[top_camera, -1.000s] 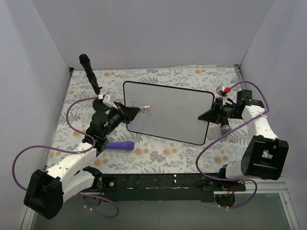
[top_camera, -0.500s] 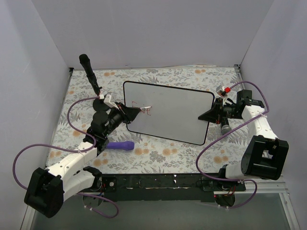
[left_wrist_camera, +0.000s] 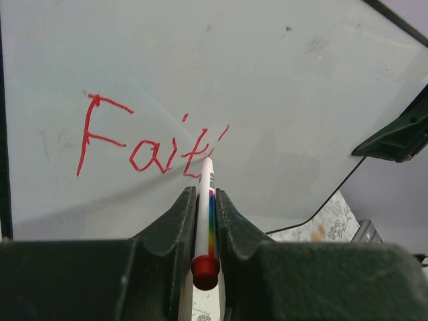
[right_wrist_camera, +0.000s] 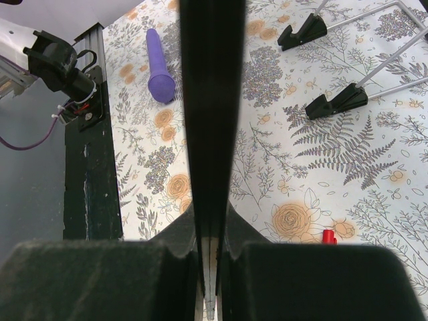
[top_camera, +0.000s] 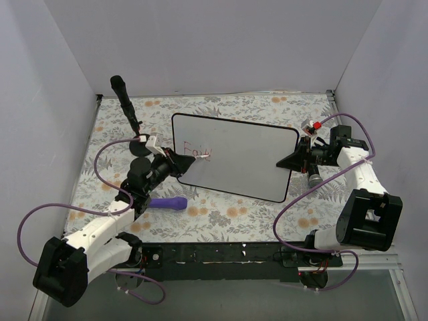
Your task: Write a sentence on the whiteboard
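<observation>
The whiteboard (top_camera: 241, 160) stands propped up in the middle of the floral table, tilted a little. Red lettering of the sentence (left_wrist_camera: 134, 144) reads about "Fait" near its left end and is also visible from above (top_camera: 196, 150). My left gripper (left_wrist_camera: 204, 199) is shut on a white marker (left_wrist_camera: 206, 175) with a red end, its tip touching the board just after the last red stroke. Seen from above, the left gripper (top_camera: 190, 159) reaches over the board's left part. My right gripper (top_camera: 293, 160) is shut on the board's right edge, seen edge-on (right_wrist_camera: 212, 100) between its jaws.
A purple cylinder (top_camera: 167, 203) lies near the board's front left corner. A black stick-like object (top_camera: 126, 100) stands at the back left. A small red cap (right_wrist_camera: 328, 235) lies on the cloth under the board, near the board's black feet (right_wrist_camera: 334, 101). Walls enclose the table on three sides.
The left gripper has shifted slightly with the marker, and more red strokes now show on the board. The right arm and the board have not moved.
</observation>
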Controlling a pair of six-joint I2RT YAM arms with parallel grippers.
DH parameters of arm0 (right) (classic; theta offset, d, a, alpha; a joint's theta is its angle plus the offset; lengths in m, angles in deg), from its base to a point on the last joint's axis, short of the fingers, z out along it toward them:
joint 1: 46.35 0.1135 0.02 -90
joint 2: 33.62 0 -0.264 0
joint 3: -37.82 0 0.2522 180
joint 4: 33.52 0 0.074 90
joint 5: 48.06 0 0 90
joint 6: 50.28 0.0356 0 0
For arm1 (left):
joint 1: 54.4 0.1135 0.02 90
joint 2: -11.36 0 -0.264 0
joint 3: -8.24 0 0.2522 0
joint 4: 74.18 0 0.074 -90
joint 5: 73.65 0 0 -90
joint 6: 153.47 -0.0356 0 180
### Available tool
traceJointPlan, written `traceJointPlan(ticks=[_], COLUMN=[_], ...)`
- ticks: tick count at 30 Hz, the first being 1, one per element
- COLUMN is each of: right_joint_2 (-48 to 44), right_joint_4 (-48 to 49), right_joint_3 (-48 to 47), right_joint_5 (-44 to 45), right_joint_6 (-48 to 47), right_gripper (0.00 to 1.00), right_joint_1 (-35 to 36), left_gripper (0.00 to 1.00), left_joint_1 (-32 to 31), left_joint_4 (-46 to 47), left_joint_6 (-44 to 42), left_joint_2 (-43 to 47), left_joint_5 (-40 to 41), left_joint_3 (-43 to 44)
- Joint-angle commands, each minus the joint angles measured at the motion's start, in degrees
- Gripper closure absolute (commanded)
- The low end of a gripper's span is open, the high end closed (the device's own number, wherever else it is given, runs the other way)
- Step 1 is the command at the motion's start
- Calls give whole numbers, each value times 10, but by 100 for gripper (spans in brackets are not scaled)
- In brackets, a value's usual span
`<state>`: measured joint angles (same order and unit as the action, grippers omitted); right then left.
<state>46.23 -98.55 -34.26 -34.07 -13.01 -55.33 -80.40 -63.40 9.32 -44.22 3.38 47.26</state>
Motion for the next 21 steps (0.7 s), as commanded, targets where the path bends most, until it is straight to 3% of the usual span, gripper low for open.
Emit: traceJointPlan(ticks=[1,21], right_joint_2=[-21,-21], right_joint_4=[6,7], right_joint_3=[-2,-2], right_joint_5=[12,11], right_joint_6=[-17,-16], right_gripper=[99,99], right_joint_1=[4,3], left_gripper=[100,100], left_joint_1=[2,2], left_joint_4=[-19,-2], left_joint_6=[-10,0], left_joint_2=[19,35], left_joint_5=[-14,-14], left_joint_3=[-18,1])
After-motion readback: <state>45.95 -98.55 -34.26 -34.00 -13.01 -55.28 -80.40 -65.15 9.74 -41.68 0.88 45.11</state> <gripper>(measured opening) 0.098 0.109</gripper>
